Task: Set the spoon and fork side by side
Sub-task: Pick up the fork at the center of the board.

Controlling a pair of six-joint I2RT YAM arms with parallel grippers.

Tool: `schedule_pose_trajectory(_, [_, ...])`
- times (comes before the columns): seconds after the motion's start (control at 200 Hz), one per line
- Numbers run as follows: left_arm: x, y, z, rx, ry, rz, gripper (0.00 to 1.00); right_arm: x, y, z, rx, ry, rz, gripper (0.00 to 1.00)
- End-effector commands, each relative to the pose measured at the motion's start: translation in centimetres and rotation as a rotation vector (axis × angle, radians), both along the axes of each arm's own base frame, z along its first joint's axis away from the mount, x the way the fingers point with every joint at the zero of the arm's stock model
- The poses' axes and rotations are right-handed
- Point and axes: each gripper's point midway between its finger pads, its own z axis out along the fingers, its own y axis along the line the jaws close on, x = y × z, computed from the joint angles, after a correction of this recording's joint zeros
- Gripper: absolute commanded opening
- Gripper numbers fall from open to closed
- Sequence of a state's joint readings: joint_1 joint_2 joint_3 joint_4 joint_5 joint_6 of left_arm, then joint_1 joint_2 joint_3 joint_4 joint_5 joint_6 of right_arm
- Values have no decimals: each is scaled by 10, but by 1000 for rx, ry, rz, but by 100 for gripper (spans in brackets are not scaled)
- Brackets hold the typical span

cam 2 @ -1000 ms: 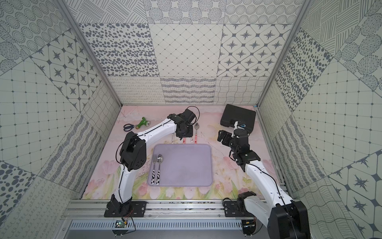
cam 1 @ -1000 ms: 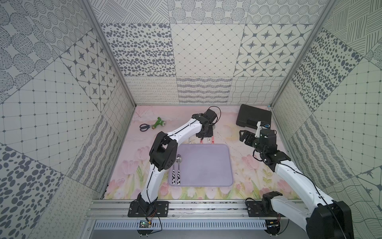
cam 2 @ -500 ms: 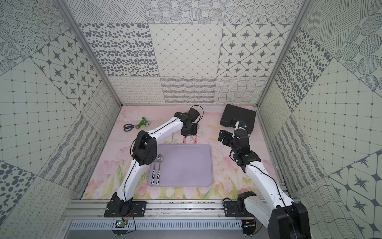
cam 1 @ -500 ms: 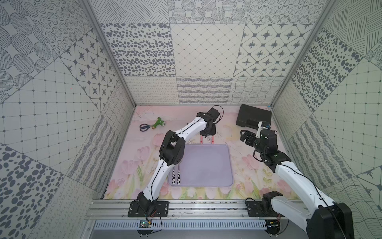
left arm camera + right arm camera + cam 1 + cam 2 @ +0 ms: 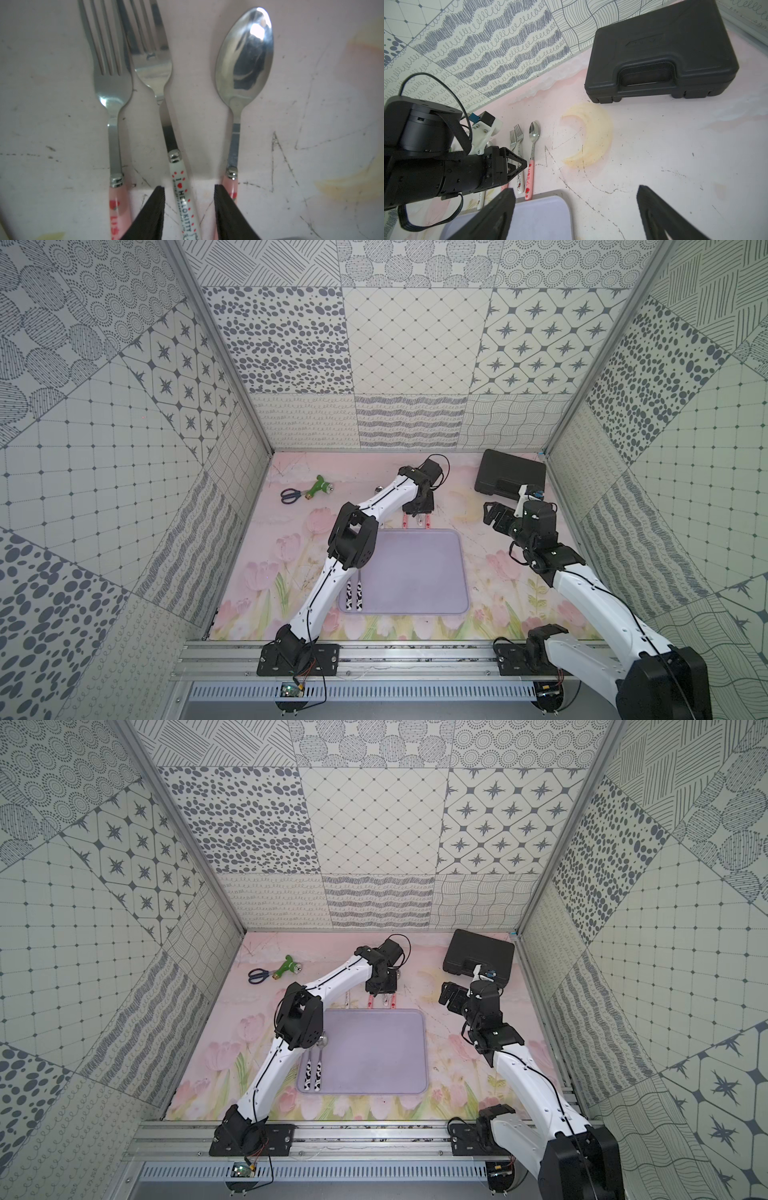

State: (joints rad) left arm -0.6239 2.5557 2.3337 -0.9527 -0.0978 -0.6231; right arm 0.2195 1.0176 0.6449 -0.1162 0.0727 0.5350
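Just beyond the far edge of the lavender rectangular tray [image 5: 415, 572], at upper centre of both top views, three pieces lie flat on the pink floral counter [image 5: 494, 597], handles toward the tray; from left to right across the left wrist view: a steel fork with pink strawberry-print handle [image 5: 113, 104], a steel fork with white lettered handle [image 5: 153, 68], a steel spoon with pink handle [image 5: 243, 58]; the two fork heads touch or overlap at the tines; the spoon lies apart, roughly parallel.

Left end effector [image 5: 188, 188] stands low over the handles, jaws partly open and straddling the white handle with a gap on each side; one jaw tip sits against or over the spoon's handle; nothing is gripped as far as shown. Right end effector [image 5: 576, 189] hangs right of the tray, jaws fully spread, empty.

At the tray's lower left, a pair with black-and-white blotched handles [image 5: 312, 1073] lies side by side, upper parts hidden behind the left arm.

Assessment: one pair appears placed; the pink fork and spoon are near-parallel but off the tray, the white fork between them; outstanding, in my judgement, is grasping a piece and setting it beside its partner.
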Motion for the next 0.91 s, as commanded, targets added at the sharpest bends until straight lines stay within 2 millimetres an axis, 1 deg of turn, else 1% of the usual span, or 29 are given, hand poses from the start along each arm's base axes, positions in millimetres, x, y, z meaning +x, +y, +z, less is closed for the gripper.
schedule_pose_trajectory(0.0, [-6,4,-9,19,47,-28,41,0,0,9,4,-42,-6,97])
schedule_pose_trajectory(0.295, [-9,6,-15,30,66,-35,31,0,0,10,1,-47,-6,97])
schedule_pose_trajectory(0.46, [-10,7,-16,35,73,-39,23,0,-1,11,1,-49,-8,97])
schedule_pose_trajectory(0.575, [-10,9,-16,40,76,-39,20,0,-1,11,1,-49,-7,97])
schedule_pose_trajectory(0.775, [-13,11,-15,51,82,-40,10,0,-1,12,-1,-51,-9,97])
schedule_pose_trajectory(0.901, [-12,11,-11,49,76,-41,3,-1,-1,12,-2,-51,-9,97])
